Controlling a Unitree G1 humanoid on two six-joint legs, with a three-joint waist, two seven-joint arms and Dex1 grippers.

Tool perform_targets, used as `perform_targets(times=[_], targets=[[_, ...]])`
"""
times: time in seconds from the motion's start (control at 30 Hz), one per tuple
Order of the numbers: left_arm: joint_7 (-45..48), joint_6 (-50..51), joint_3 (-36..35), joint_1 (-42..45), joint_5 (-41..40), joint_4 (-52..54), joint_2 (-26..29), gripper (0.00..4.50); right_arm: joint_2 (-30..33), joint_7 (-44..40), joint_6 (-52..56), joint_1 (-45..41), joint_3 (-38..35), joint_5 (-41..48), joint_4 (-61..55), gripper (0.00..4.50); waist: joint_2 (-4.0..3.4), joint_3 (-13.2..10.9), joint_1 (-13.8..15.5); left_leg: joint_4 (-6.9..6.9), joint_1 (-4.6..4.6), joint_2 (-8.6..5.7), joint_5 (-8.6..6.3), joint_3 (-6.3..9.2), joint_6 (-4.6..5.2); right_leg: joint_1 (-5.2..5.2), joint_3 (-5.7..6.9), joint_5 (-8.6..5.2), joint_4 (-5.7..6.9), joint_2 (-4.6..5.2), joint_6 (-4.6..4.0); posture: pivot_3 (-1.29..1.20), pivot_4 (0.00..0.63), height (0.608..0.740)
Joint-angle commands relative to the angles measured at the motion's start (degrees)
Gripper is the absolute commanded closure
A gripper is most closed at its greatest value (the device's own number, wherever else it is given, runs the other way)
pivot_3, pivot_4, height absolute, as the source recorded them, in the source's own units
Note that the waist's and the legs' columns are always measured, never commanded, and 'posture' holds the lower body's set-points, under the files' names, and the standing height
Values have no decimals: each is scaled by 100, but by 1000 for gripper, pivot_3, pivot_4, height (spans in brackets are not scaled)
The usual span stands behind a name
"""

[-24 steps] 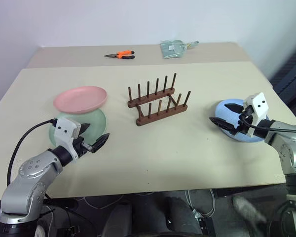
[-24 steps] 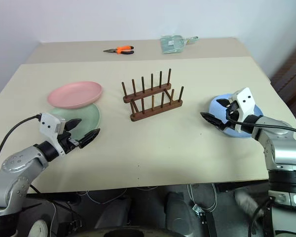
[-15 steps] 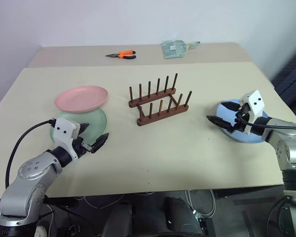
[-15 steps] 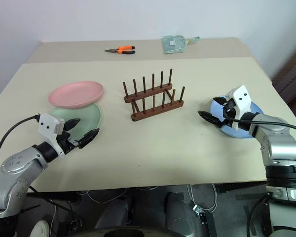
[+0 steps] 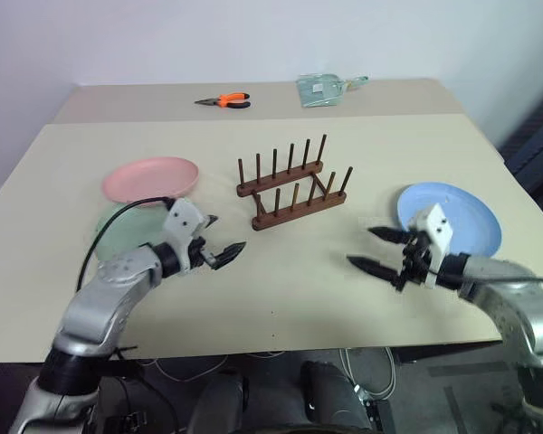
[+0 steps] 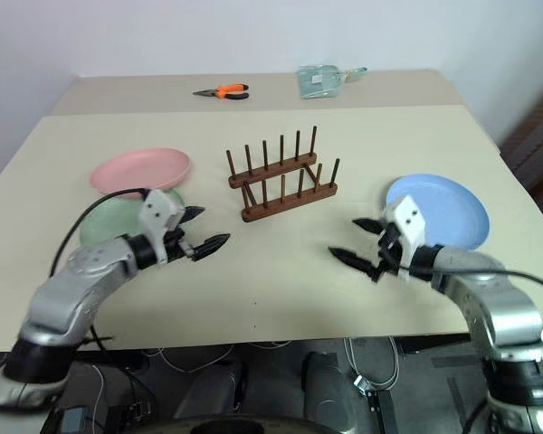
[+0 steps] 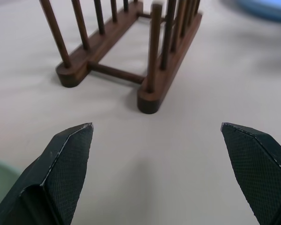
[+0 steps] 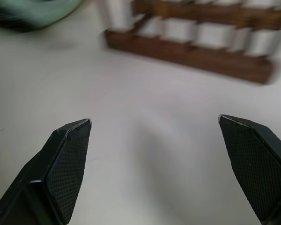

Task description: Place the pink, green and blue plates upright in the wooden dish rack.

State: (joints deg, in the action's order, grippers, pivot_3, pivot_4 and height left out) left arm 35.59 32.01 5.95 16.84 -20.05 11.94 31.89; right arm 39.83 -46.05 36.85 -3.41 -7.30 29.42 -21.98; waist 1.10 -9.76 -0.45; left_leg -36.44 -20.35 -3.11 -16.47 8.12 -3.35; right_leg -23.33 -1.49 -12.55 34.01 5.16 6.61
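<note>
Item 1, wooden dish rack [image 5: 292, 183]: stands mid-counter, every slot between its pegs empty. I count 0 of 3 plates racked.

Item 2, pink plate [image 5: 150, 179]: lies flat on the counter [image 5: 290, 280] to the rack's left, its near edge resting over the green plate.

Item 3, green plate [image 5: 122, 233]: flat, just in front of the pink one, partly hidden by my left arm.

Item 4, blue plate [image 5: 452, 218]: flat on the counter, well to the rack's right, nothing touching it.

Item 5, left claw [image 5: 218, 242]: spread wide, holding nothing, hovering between the green plate and the rack, pointed toward the rack.

Item 6, right claw [image 5: 380, 249]: spread wide, holding nothing, over bare counter to the blue plate's left, pointed toward the rack's front.

Item 7, bystanders: orange pliers [image 5: 223, 100] and a clear packet [image 5: 320, 89] at the far edge, well apart from the work.

Status, as I judge it: all 3 placements remain; no plate is lifted or gripped.
</note>
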Motion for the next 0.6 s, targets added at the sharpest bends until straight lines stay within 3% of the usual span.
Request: perform_targets(times=[0.03, 0.33, 0.43, 0.6], targets=[[508, -440, 388, 661, 288, -916, -211, 0, -130, 336, 45, 83, -2, 51, -673, 48, 1, 0, -3, -4, -2, -1, 0, 0, 0, 0, 0, 0, 0, 0, 1, 0, 150, 740], [1694, -1434, 1084, 1885, 934, -3259, -830, 0, -379, 862, 139, -10, 211, 1, -906, 48, 3, 0, -6, -4, -4, -1, 0, 1, 0, -2, 0, 10, -1, 0, 16, 0, 150, 740], [1745, -1615, 1039, 2066, 1047, -3688, -980, 840, -367, 923, 162, -27, 192, 29, -930, 0, 3, 0, 0, -4, -3, -1, 0, 1, 0, -2, 0, 11, 0, 1, 19, 0, 150, 740], [1609, -1912, 891, 2165, 1146, -4064, -1225, 3330, -343, 982, 155, 70, 189, 39, -1013, 0, 3, 1, 12, -4, -3, -1, 0, 3, 0, -1, 0, 12, 0, 2, 23, 0, 150, 740]])
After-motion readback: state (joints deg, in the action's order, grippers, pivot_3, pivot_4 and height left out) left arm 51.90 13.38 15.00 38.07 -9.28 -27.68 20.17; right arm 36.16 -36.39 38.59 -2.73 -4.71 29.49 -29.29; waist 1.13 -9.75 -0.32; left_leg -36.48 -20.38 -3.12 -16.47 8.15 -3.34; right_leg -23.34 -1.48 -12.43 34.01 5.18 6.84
